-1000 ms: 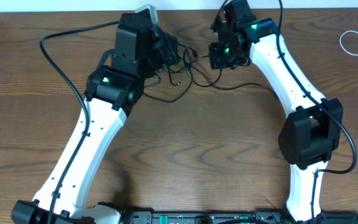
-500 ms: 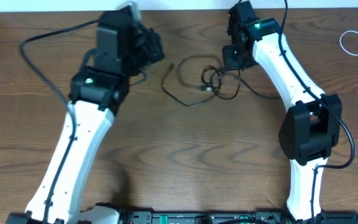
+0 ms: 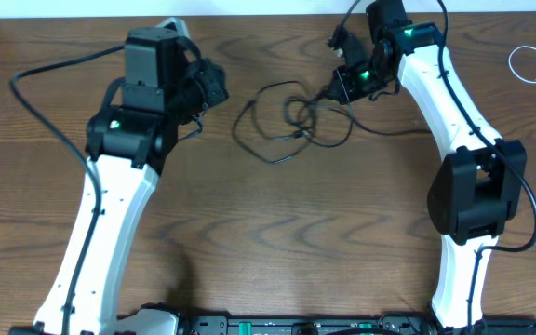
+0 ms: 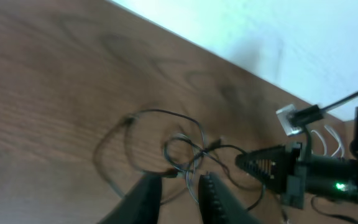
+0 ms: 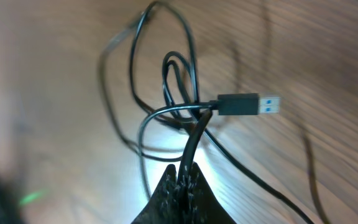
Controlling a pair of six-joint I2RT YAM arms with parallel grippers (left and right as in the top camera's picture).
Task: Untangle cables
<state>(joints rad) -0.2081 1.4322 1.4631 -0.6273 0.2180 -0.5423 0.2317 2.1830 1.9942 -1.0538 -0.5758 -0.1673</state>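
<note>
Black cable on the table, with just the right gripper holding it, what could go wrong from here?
1. Only the right gripper pinches the black cable. The left gripper is off it, fingers apart, so a pull may drag the whole tangle across the table instead of loosening it.
2. Loops cross right beside the USB plug, so pulling there could cinch them tighter.

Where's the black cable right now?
Overhead, the black cable lies looped at the far middle of the table, one strand pinched by the right fingers.
</note>
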